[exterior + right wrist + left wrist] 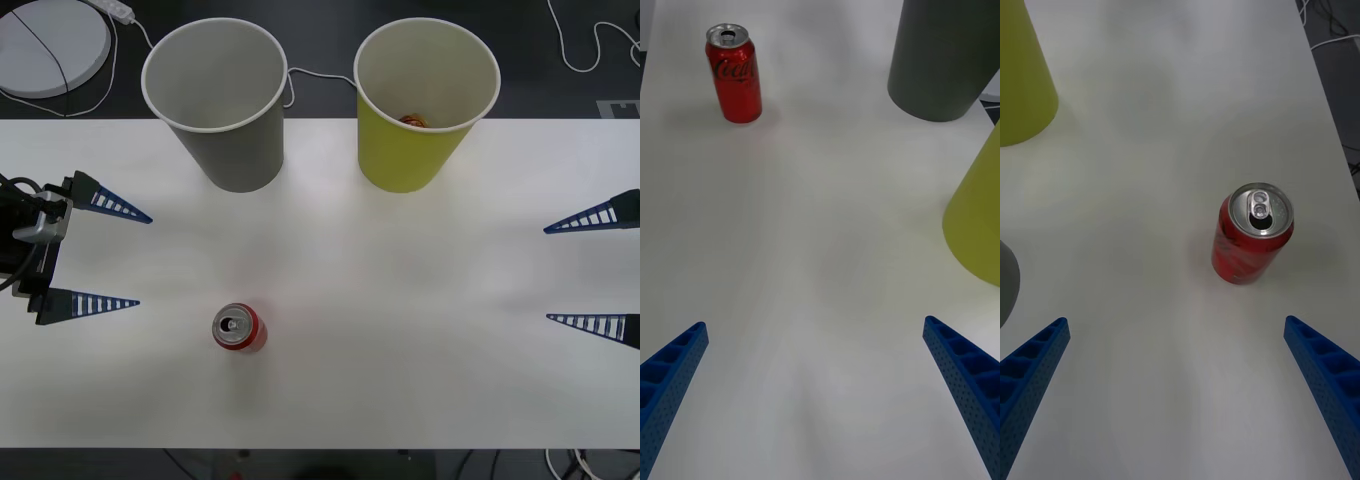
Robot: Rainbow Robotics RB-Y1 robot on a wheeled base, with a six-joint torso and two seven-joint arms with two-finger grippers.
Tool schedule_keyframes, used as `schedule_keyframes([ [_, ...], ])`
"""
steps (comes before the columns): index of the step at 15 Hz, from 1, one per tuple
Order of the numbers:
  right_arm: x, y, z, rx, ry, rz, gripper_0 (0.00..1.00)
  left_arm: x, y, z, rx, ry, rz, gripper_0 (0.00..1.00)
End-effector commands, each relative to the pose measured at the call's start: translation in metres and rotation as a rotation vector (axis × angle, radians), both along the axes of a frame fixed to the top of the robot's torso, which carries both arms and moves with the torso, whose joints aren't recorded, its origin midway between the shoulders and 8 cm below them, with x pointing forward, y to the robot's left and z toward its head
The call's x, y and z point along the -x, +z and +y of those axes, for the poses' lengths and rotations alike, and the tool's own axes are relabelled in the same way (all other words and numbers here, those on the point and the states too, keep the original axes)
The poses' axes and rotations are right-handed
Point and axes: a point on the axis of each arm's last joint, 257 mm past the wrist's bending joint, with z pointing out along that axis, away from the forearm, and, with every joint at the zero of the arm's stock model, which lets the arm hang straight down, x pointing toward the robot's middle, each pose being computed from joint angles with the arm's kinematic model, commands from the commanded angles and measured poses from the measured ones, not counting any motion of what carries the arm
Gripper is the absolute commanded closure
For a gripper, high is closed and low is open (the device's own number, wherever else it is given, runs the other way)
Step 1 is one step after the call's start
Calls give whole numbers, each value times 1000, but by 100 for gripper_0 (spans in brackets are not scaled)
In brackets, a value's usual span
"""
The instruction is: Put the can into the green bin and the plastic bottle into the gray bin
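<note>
the can [734, 73] reads "coca-cola" (black script on red).

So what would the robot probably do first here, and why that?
Probably the left gripper should reach in toward the red can, fingers open around it. The can stands upright and untouched on the white table, nearer the left side than the right gripper, which waits open at the far edge. The green bin comes afterwards.

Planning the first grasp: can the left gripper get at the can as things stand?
Probably yes: the left gripper is open, and only bare table lies between it and the upright can.
</note>
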Motion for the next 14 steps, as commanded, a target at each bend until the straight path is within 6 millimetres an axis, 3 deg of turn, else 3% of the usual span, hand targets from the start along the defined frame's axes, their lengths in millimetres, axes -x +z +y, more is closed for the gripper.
schedule_keyframes([
  [1, 0, 0, 0, 0, 0, 0, 0, 0, 0, 0, 0, 0, 0, 0],
  [4, 0, 0, 0, 0, 0, 0, 0, 1, -5, 6, -39, -4, 15, 0],
  [6, 0, 0, 0, 0, 0, 0, 0, -7, 5, 13, -120, -23, -7, 0],
  [8, 0, 0, 0, 0, 0, 0, 0, -5, 6, 14, -91, -20, 19, 0],
  [14, 0, 0, 0, 0, 0, 0, 0, 0, -28, 14, 41, -61, 79, 0],
])
